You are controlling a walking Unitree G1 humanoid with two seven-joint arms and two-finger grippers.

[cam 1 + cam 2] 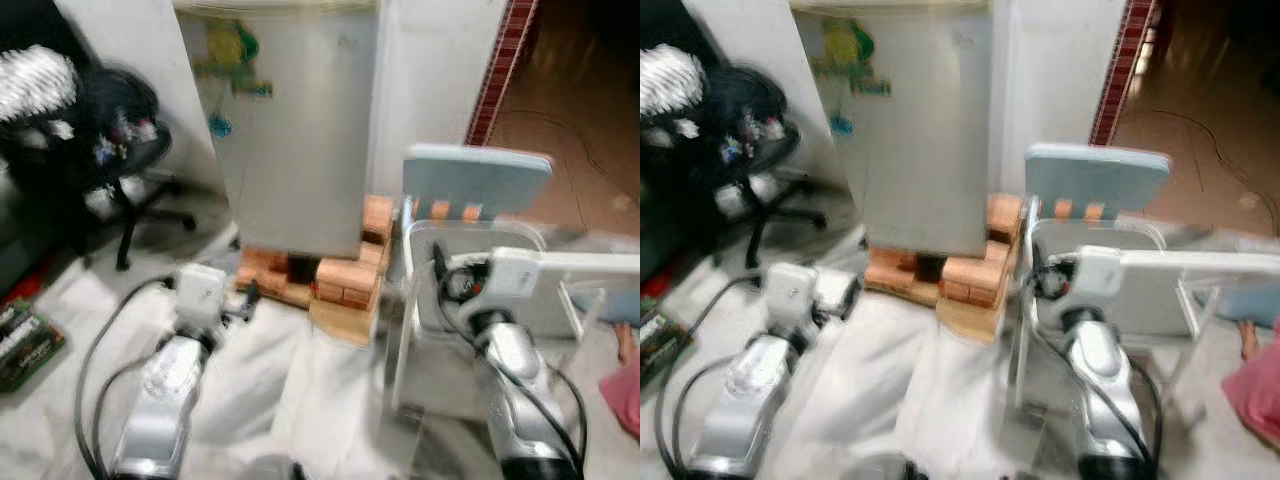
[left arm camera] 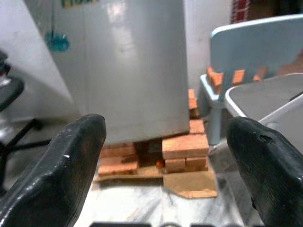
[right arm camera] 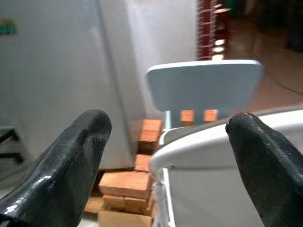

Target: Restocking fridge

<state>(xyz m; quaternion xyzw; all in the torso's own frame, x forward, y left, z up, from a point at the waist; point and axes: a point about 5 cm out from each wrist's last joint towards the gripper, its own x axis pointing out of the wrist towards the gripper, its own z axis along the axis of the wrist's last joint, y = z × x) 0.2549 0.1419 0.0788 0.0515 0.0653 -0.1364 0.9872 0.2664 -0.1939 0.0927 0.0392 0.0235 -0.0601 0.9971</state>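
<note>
A grey fridge (image 1: 290,130) with its door shut and stickers near the top stands on a stack of bricks (image 1: 335,280) straight ahead. My left arm (image 1: 190,340) reaches toward its lower left side. The left gripper (image 2: 168,137) is open with nothing between its fingers (image 2: 71,165) and faces the fridge's base (image 2: 137,66). My right arm (image 1: 500,340) is at the right, by a white-framed grey piece of furniture in front of a pale blue chair (image 1: 477,178). The right gripper (image 3: 165,142) is open and empty, just before the furniture's rim (image 3: 213,137).
A black office chair (image 1: 120,140) loaded with things stands at the left of the fridge. The floor is white marble. A green box (image 1: 25,345) lies at the far left. Pink cloth (image 1: 625,390) shows at the right edge. A doorway (image 1: 560,90) opens beyond the chair.
</note>
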